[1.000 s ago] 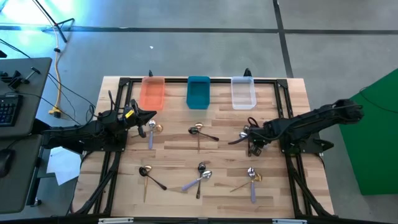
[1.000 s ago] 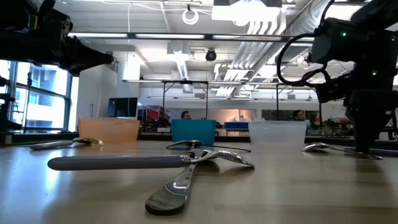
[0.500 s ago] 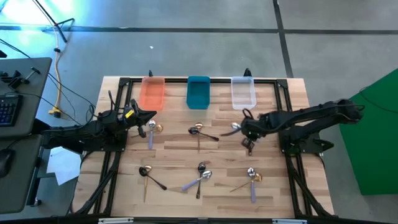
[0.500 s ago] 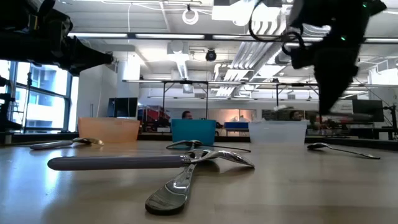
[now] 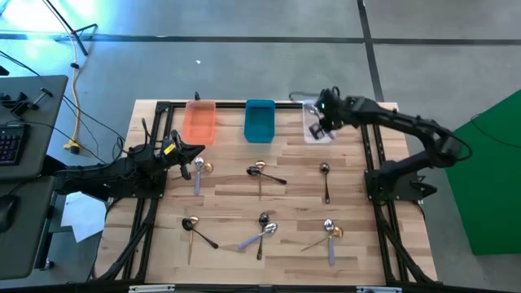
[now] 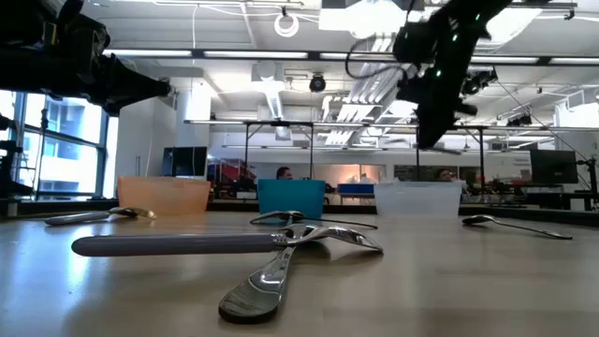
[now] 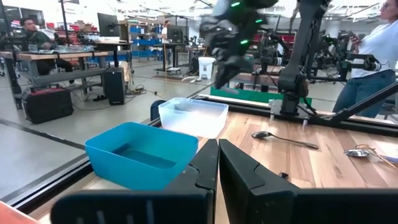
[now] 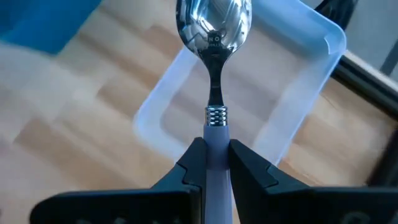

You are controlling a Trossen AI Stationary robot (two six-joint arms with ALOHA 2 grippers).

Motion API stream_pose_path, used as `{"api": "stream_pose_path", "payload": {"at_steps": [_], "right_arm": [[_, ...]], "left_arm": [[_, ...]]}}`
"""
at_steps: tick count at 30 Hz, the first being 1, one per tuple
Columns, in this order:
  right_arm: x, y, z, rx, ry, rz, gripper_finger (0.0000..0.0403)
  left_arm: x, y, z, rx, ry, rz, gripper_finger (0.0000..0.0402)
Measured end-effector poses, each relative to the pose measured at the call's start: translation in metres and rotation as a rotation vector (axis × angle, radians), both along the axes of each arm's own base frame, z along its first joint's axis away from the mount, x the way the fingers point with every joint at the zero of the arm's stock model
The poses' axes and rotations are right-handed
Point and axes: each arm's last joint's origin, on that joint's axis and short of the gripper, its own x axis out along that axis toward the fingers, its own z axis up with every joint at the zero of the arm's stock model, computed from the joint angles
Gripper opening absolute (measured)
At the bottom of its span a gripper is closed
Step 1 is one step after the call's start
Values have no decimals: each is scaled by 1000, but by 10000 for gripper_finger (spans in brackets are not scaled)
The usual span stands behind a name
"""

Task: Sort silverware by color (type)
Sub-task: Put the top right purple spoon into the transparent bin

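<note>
My right gripper [image 5: 320, 124] hovers above the clear bin [image 5: 318, 120] at the table's far edge, shut on a silver spoon with a lavender handle [image 8: 214, 74]. In the right wrist view the spoon's bowl [image 8: 214, 22] points away from the fingers, over the bin [image 8: 298, 93]. My left gripper [image 5: 195, 153], shut, waits at the table's left by a lavender and a gold spoon [image 5: 198, 169]. Other spoons lie flat on the table: a dark one [image 5: 326, 181], a pair at the centre [image 5: 260, 171], and three groups along the near side [image 5: 262, 232]. My right gripper pinches the spoon's lavender handle [image 8: 216, 134] just behind the ribbed collar, between its two fingers [image 8: 193, 163]. The fingers point mostly down, across the spoon, and its bowl sticks out to one side. It is lifted clear, high above the clear bin.
The orange bin [image 5: 199, 120] and the teal bin [image 5: 260, 120] stand beside the clear one along the far edge. A dark frame [image 5: 370, 155] runs round the table. People and benches show in the room beyond.
My right gripper has risen from the table's right-centre with the lavender-handled spoon, swung toward the far edge and come over the clear bin. The dark spoon that lay next to it has stayed on the table.
</note>
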Motion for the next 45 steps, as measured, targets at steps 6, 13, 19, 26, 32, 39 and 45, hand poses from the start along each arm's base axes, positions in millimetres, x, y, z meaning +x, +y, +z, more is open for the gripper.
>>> {"api": "stream_pose_path", "payload": {"at_steps": [6,13,19,26,32,39,45], "right_arm": [[-3,-53,-33,92,-68,-95,36],[0,-77,-67,166,-73,-110,36],[2,-82,-82,199,-44,-125,36],[1,-84,-87,205,-35,-136,36],[1,-84,-88,202,-26,-123,40],[1,-84,-97,228,11,-106,59],[1,-85,-98,223,24,-79,79]], "left_arm": [[0,0,-1,-11,3,2,5],[0,0,-3,-45,20,2,5],[0,0,-5,-48,32,2,5],[0,0,-5,-48,32,2,5],[0,0,-5,-49,34,2,5],[0,0,-5,-56,30,9,5],[0,0,-5,-56,32,10,5]]}}
